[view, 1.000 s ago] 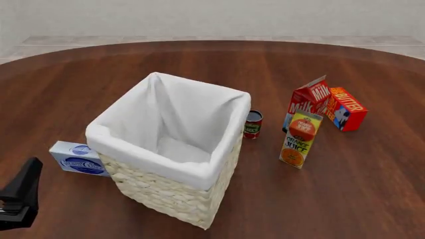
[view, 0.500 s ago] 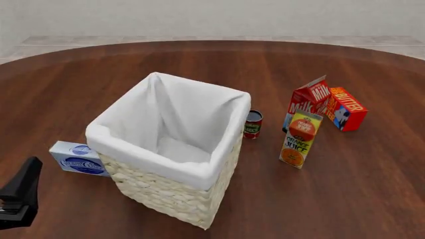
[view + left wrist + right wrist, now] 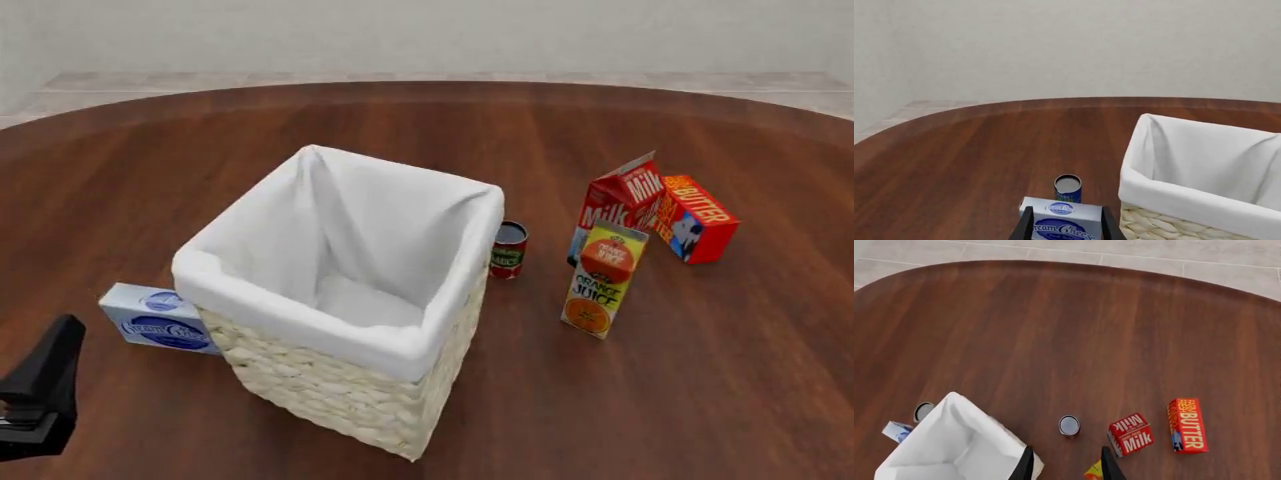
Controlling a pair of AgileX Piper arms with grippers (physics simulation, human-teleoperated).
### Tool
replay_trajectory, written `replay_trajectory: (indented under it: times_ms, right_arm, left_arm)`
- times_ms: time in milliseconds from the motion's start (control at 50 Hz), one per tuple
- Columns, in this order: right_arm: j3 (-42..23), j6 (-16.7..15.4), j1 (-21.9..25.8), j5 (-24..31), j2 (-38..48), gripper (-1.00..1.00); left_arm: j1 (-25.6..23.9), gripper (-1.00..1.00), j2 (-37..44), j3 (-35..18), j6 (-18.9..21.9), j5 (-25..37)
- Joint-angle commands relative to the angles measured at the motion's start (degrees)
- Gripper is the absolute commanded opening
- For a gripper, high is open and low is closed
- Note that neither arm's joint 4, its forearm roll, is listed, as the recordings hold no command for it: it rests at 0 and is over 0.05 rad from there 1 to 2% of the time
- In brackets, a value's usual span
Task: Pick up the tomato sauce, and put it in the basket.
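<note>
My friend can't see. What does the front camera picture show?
A big wicker basket with white lining stands mid-table, and a small tomato sauce can stands just right of it. Farther right are orange juice, milk and butter; a cream cheese box lies left.

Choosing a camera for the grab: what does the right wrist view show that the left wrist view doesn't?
Only right wrist: tomato sauce, milk, butter, a corner of the juice carton.
Only left wrist: the room's wall, and the cream cheese label, close up.
Both: basket, cream cheese box, a second can beyond it, the table, and each view's own open gripper.
</note>
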Motion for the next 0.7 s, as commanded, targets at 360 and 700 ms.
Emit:
replay_trajectory:
  times_ms: [360,700]
  right_arm:
    - [-6.60,0.64,-2.17,0.40,11.89,1.00]
    - [-2.57,1.71,-2.17,-2.39,14.08,1.00]
  left_arm:
    - [0.01,1.00,0.01,0.01,0.00,-0.01]
    - [0.00,1.00,-0.01,0.00,0.00,0.00]
